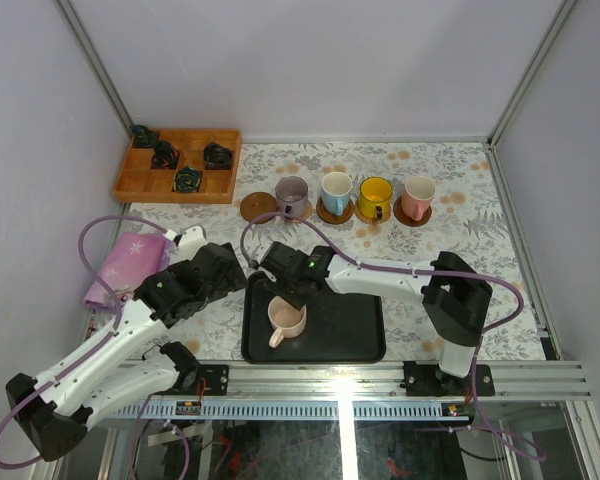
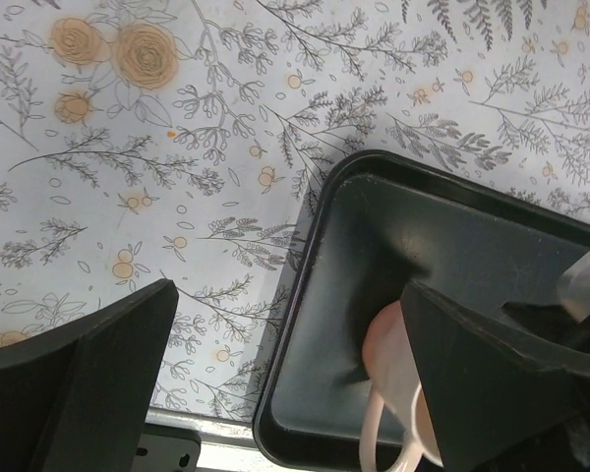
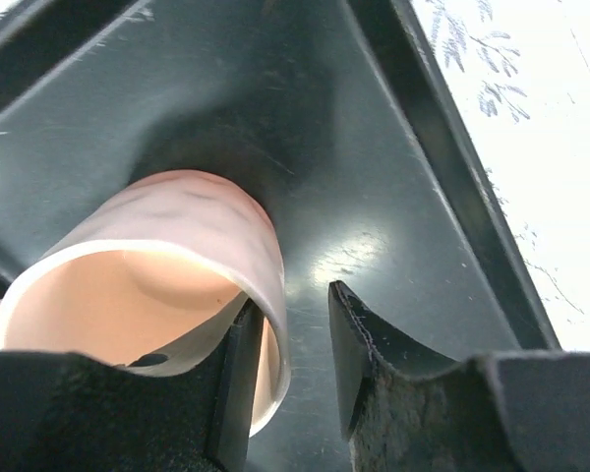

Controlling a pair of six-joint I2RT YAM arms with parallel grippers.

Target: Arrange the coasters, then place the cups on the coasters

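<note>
A peach-pink cup [image 1: 287, 320] [image 3: 177, 236] [image 2: 388, 364] stands in the black tray [image 1: 350, 335] [image 3: 275, 98] [image 2: 452, 236]. My right gripper [image 1: 285, 296] [image 3: 295, 364] straddles its rim, with one finger inside the cup and the other outside. A gap shows between the outer finger and the cup wall. My left gripper [image 1: 230, 268] [image 2: 290, 295] hangs wide open over the tray's left edge, holding nothing. At the back, mauve [image 1: 292, 194], blue [image 1: 336, 190], yellow [image 1: 375, 196] and salmon-pink [image 1: 417, 197] cups sit on brown coasters. One bare coaster [image 1: 259, 207] lies left of them.
A wooden compartment box [image 1: 145, 180] with small black objects stands at the back left. A purple cloth [image 1: 128, 262] lies at the left edge beside my left arm. White walls and a metal frame enclose the flowered table [image 1: 460, 240].
</note>
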